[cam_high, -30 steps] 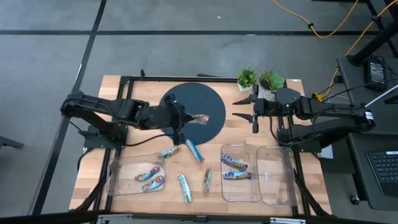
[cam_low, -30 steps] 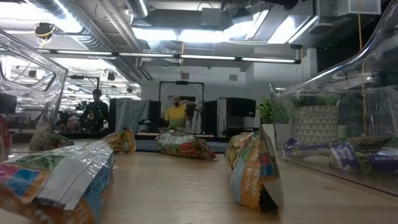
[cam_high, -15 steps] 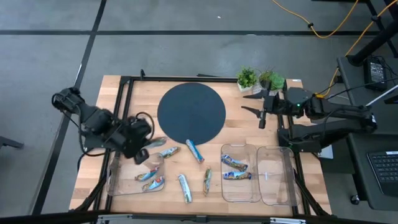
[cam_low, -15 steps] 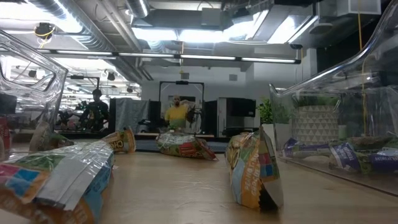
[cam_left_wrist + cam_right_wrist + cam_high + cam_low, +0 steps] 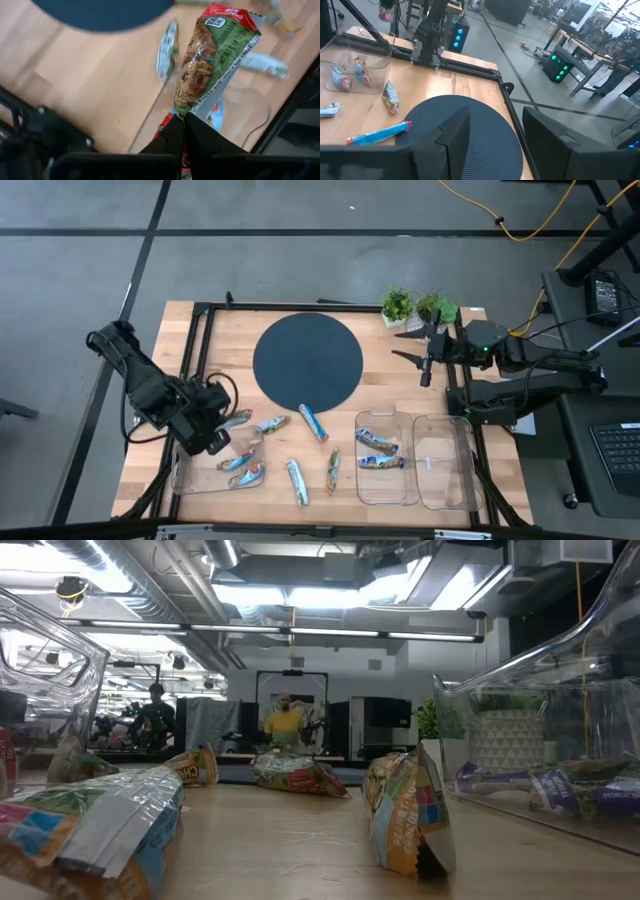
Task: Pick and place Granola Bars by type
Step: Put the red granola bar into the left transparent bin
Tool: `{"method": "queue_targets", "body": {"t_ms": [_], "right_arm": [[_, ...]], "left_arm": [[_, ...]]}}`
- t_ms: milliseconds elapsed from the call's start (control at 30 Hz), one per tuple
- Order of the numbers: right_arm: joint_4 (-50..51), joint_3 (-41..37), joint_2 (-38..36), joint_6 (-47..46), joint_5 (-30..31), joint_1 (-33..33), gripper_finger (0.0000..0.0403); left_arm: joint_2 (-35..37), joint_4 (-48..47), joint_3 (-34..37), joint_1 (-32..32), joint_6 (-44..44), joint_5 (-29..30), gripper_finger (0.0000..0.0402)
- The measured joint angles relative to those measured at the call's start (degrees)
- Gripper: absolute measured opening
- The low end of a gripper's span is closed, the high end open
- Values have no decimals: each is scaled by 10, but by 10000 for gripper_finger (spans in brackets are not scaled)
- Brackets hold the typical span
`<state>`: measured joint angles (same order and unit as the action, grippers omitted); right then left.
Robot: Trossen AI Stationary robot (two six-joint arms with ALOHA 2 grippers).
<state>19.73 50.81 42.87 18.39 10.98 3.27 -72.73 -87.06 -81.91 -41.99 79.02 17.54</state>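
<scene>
My left gripper (image 5: 221, 425) is shut on a green-and-red granola bar (image 5: 210, 55) and hangs over the far edge of the clear left tray (image 5: 190, 475). Two blue bars (image 5: 242, 470) lie in that tray. Several more bars lie flat on the wood: a blue one (image 5: 313, 422), a silver-blue one (image 5: 270, 423), a silver one (image 5: 297, 482) and a green one (image 5: 333, 470). Two blue bars (image 5: 379, 452) lie in the middle tray (image 5: 388, 490). My right gripper (image 5: 422, 357) is open and empty at the table's far right, beside the plants. My left gripper pinches the bar's sealed end (image 5: 184, 111) between its two fingers. The rest of the bar sticks out past the fingertips, in line with the fingers. The bar is lifted clear of the table, over the left tray's far edge.
A round dark mat (image 5: 307, 362) lies at the table's far middle. Two small potted plants (image 5: 415, 308) stand at the far right. A third clear tray (image 5: 445, 465) stands at the near right. People show in the room behind, in the low view (image 5: 284, 725).
My left gripper has carried the green-and-red bar from over the dark mat toward the table's left and near edges, to the left tray's far edge, staying shut on it. My right gripper has drawn back slightly toward the right edge.
</scene>
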Motion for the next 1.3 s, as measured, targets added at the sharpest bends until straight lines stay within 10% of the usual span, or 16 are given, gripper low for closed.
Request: {"method": "queue_targets", "body": {"t_ms": [667,1300], "right_arm": [[51,0,0,-29,0,0,184],[50,0,0,-27,0,0,184]], "left_arm": [[-7,245,253,-175,297,-109,2],[-30,351,353,-130,312,-156,29]]}}
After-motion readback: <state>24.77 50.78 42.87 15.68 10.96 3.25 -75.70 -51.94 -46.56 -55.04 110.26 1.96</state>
